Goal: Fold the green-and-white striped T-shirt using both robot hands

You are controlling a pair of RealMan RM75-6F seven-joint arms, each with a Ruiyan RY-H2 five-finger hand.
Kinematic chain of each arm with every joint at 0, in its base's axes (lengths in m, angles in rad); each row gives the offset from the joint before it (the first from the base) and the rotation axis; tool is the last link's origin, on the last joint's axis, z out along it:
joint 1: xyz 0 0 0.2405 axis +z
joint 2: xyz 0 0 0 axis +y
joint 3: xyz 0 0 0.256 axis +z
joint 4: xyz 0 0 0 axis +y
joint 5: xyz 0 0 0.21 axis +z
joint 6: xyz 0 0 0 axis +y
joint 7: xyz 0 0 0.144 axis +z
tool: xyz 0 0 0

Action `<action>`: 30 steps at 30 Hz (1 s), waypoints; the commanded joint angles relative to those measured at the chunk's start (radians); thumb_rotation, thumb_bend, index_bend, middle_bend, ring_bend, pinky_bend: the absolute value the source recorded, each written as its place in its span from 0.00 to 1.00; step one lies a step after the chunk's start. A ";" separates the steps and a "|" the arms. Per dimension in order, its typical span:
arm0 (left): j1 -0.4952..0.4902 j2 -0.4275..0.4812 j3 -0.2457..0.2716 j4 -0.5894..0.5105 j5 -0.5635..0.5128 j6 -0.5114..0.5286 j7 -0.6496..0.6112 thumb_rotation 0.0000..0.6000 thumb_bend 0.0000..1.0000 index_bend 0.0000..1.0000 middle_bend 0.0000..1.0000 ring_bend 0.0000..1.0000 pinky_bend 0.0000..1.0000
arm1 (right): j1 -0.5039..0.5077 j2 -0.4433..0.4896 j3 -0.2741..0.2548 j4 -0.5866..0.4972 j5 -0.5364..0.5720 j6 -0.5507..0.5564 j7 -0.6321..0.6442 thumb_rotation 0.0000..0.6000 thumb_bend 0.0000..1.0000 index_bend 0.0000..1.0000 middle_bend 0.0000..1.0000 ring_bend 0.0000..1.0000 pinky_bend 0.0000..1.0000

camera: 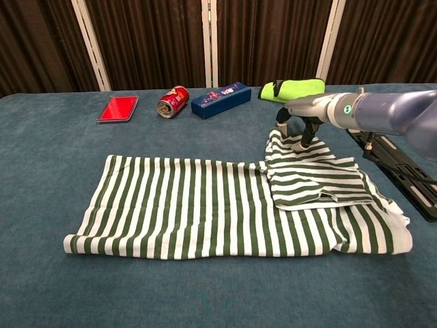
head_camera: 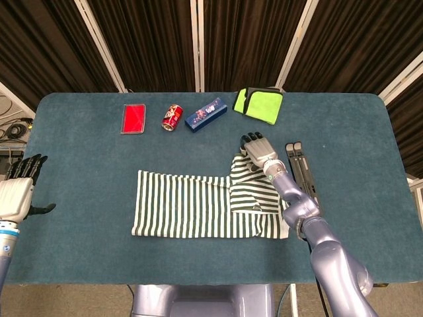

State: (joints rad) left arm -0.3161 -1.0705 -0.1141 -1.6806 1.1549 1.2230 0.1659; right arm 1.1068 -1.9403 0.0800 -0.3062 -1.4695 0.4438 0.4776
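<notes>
Right now my left hand (head_camera: 14, 195) sits nearest me, off the left edge of the table (head_camera: 79, 257), fingers spread apart and holding nothing. It shows only in the head view.

On the teal, felt-like tabletop in front of me lies the green-and-white striped T-shirt (camera: 205, 208). Its long axis runs left to right across the table, and the stripes run across that axis — near edge to far edge. The cloth lies flat and soft, a rough rectangle on the left, with a smaller layer folded over on the right end so it lies doubled there; the bottom right corner is rumpled.

My right hand (camera: 300, 123) is at the far right corner of the shirt. Its fingertips (camera: 298, 145) point down and touch the striped cloth at that corner, fingers curved and a little apart. Whether any cloth is actually pinched between them, I cannot tell.

Just right of the shirt lies a flat black folded stand (head_camera: 301, 172), long and narrow, pointing away from me.

Further back, in a row well apart from the shirt: a flat red phone-like slab (head_camera: 134, 118), a red can (head_camera: 172, 117) on its side, a dark blue box (head_camera: 206, 113) — and a lime-green cloth pouch (head_camera: 260, 104) with black trim.
</notes>
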 commanded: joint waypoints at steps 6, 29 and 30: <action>-0.001 -0.001 -0.001 0.002 0.000 -0.006 -0.001 1.00 0.00 0.00 0.00 0.00 0.00 | -0.006 -0.001 -0.019 0.005 -0.021 0.015 0.035 1.00 0.32 0.57 0.11 0.00 0.00; 0.002 0.002 -0.003 -0.004 0.007 -0.012 -0.004 1.00 0.00 0.00 0.00 0.00 0.00 | -0.024 0.014 -0.051 -0.012 -0.058 0.090 0.107 1.00 0.35 0.62 0.13 0.00 0.00; 0.002 0.002 -0.003 -0.004 0.007 -0.011 -0.004 1.00 0.00 0.00 0.00 0.00 0.00 | -0.024 0.015 -0.052 -0.013 -0.060 0.093 0.109 1.00 0.35 0.62 0.13 0.00 0.00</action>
State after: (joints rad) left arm -0.3138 -1.0679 -0.1172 -1.6852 1.1622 1.2118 0.1623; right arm 1.0829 -1.9260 0.0286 -0.3184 -1.5287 0.5353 0.5853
